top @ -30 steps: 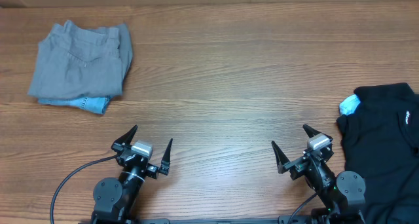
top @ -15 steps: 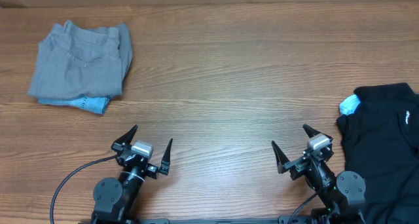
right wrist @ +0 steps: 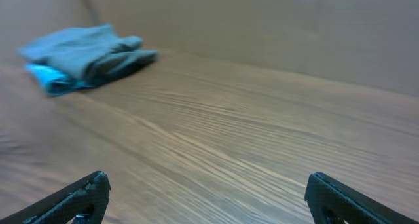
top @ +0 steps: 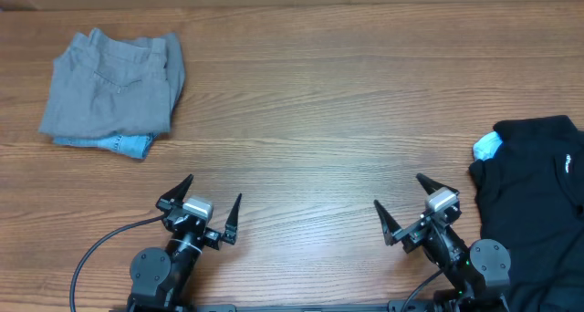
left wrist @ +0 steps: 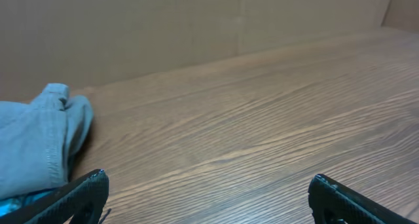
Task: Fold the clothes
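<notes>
The clothes lie in two lots at opposite ends of the table [top: 319, 102]. At the far left sits a grey piece [top: 109, 84], folded flat into a rough square. Its edges are a little skewed to the table's edge and its far right corner is bunched. Denim [top: 123, 146] pokes out from under its near edge as a narrow strip running left to right. At the right edge lies the black shirt [top: 534, 212], a crumpled heap with a small white mark. It runs from mid-table to the near side, but the frame cuts it off, so its long axis cannot be told. A bit of blue tee [top: 486, 147] shows at its far left corner, touching it.

Both arms sit folded low at the near edge, well apart from each other. The left gripper [top: 213, 189] points away over the table, turned slightly toward the middle. Its jaws are spread wide and hold nothing. The right gripper [top: 399, 191] mirrors it, turned slightly left, jaws likewise wide and empty, just beside the black shirt without touching it.

The left wrist view shows the grey piece [left wrist: 33, 145] to the left beyond the fingers [left wrist: 78, 194], with bare wood between them. The right wrist view shows that same pile [right wrist: 85, 50] far off and blurred. A cable [top: 100, 248] loops from the left arm's base.
</notes>
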{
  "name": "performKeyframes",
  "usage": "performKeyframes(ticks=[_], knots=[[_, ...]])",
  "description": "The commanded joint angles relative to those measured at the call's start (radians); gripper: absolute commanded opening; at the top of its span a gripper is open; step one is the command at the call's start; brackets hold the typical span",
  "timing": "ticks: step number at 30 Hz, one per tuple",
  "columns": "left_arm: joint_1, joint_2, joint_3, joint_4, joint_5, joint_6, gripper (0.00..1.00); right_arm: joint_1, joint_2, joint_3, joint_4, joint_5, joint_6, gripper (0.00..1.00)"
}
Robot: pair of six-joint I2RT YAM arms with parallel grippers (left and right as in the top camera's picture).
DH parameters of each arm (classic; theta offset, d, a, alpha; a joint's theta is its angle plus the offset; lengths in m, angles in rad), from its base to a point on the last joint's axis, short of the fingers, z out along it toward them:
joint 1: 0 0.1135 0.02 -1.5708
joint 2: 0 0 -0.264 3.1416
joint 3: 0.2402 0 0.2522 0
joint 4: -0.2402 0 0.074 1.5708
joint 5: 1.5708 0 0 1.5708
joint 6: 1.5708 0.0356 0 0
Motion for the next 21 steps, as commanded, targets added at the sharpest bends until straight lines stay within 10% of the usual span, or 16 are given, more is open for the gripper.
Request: performKeyframes(ticks=[1,12,21], knots=[[-0.006,-0.010,-0.006,0.010,0.046,-0.107,1.00,-0.005,-0.010,-0.005,0.004,-0.184,0.009,1.00],[-0.006,0.034,0.250,-0.013,0.105,-0.083,1.00,-0.005,0.031,0.227,-0.008,-0.043,0.260,1.00],[-0.006,0.576,0.843,-0.479,-0.016,-0.063,1.00,-0.005,0.533,0.685,-0.408,0.151,0.262,1.00]])
